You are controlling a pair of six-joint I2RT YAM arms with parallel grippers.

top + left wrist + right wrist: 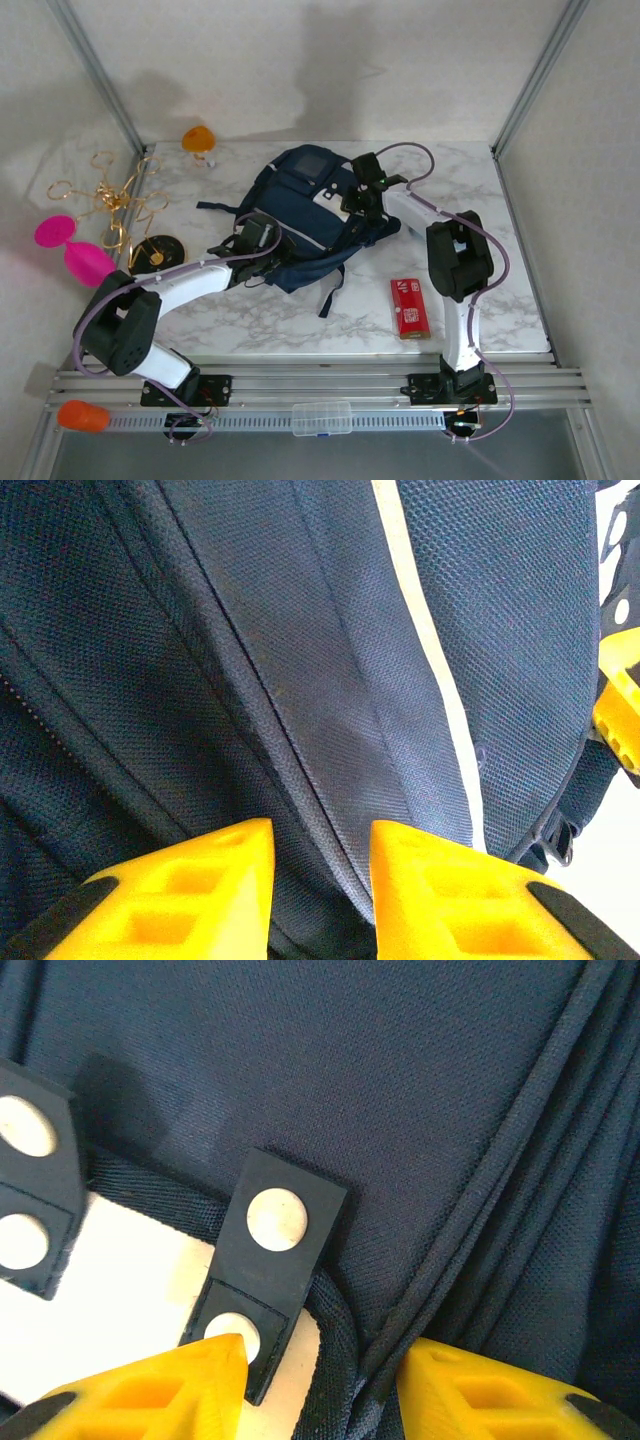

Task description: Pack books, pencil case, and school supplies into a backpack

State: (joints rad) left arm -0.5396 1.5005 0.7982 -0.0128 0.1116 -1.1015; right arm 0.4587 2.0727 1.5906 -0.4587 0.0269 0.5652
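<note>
Your left gripper point(322, 842) pinches a raised ridge of navy fabric on the backpack point(300, 180). The two yellow fingers point(200, 880) sit close together, and the seam lines run down into the narrow gap between them. A pale stripe point(430, 650) runs along the cloth just to the right of that fold.

From there the wrist sits low over the near-left edge of the bag. The white forearm slopes back towards you and to the left, ending at a black elbow block above the left base.

Your right gripper point(322, 1355) has its jaws spread apart. Between the fingertips lie a corded edge and several folds of the bag. The left fingertip touches the lower end of a black tab point(285, 1260) with two white snaps, which lies over a white patch point(130, 1280).

In the overhead view this wrist is on the far-right side of the bag. Its forearm reaches away from you and to the left from a black elbow that stands high above the right base.

The backpack lies flat in the middle of the marble table point(300, 325), with its straps trailing towards you. The red box point(409, 307) lies on the table near the right arm, apart from the bag. A black-and-gold disc point(157, 250) sits at the left edge of the table.
</note>
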